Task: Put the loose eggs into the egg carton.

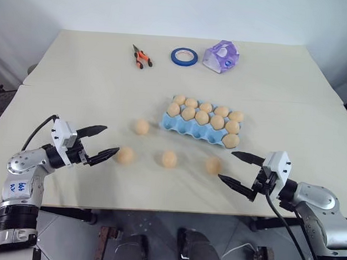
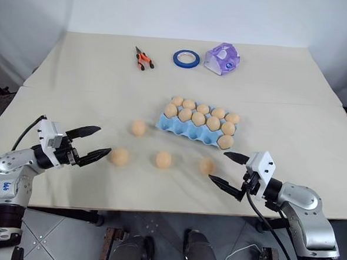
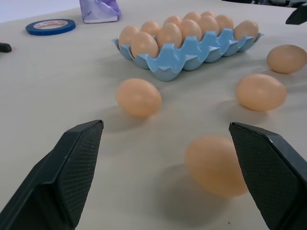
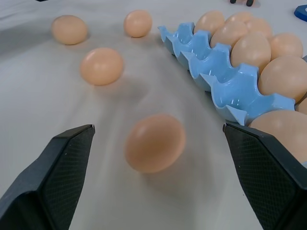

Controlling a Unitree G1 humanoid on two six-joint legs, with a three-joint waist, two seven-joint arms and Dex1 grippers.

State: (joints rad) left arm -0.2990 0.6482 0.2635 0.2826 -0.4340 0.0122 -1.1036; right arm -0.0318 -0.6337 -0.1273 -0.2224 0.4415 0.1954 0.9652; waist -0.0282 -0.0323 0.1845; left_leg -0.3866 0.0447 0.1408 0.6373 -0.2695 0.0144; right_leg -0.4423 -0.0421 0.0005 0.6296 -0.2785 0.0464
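Left claw (image 1: 99, 142): fingers spread wide, holding nothing, hovering above the near left part of the tabletop (image 1: 77, 71). The nearest loose egg (image 1: 125, 155) lies just beyond its fingertips, apart from them.

Right claw (image 1: 237, 168): fingers spread wide, holding nothing, hovering above the near right part of the tabletop. A loose egg (image 1: 213, 165) lies just beside its fingertips, not touching them; in the right wrist view this egg (image 4: 155, 142) sits between the two fingers, ahead of them.

Loose eggs: four in total, all resting on the bare tabletop. Three form a rough row along the near side, the middle egg (image 1: 169, 159) lying between the two claws. The fourth egg (image 1: 141, 126) lies farther back, just left of the carton.

Egg carton (image 1: 188, 128): light blue, lying centre-right on the tabletop, slightly angled. Its back rows hold eggs; the near row of cups stands unfilled along most of its length, with one egg in the cup at its right end.

Far edge of the tabletop, left to right: orange-handled pliers (image 1: 142, 57), a blue tape ring (image 1: 184, 56), a purple-white packet (image 1: 221, 56). All three are well apart from the carton.
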